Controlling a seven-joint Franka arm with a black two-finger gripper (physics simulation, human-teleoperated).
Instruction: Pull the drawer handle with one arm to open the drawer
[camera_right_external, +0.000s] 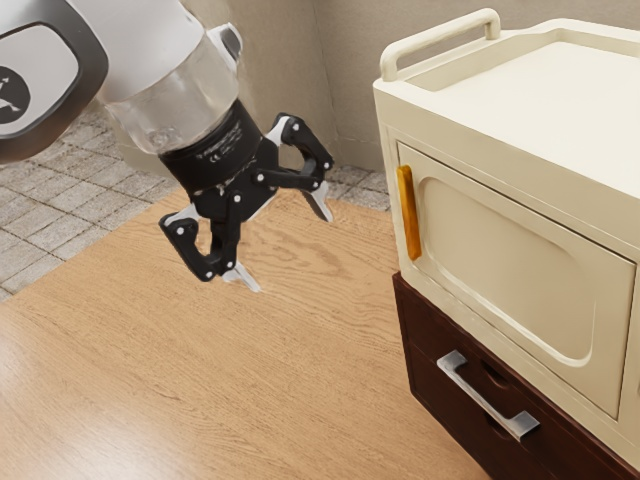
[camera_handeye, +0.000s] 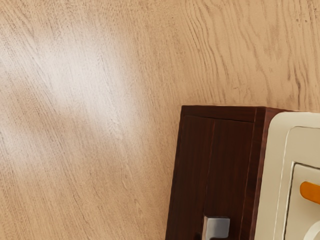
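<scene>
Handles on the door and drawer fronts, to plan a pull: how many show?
2. A silver metal bar handle on the dark brown wooden drawer unit; a slim orange handle on the cream cabinet door above it. More may lie past the exterior view's edges.

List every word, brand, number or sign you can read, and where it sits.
Collar above gripper: small light lettering, apparently with a "CE" mark; rest too blurred to read.
Dark disc on arm: white sign, cut by the view's edge, unreadable.
White cabinet, brown drawer: none.
</scene>
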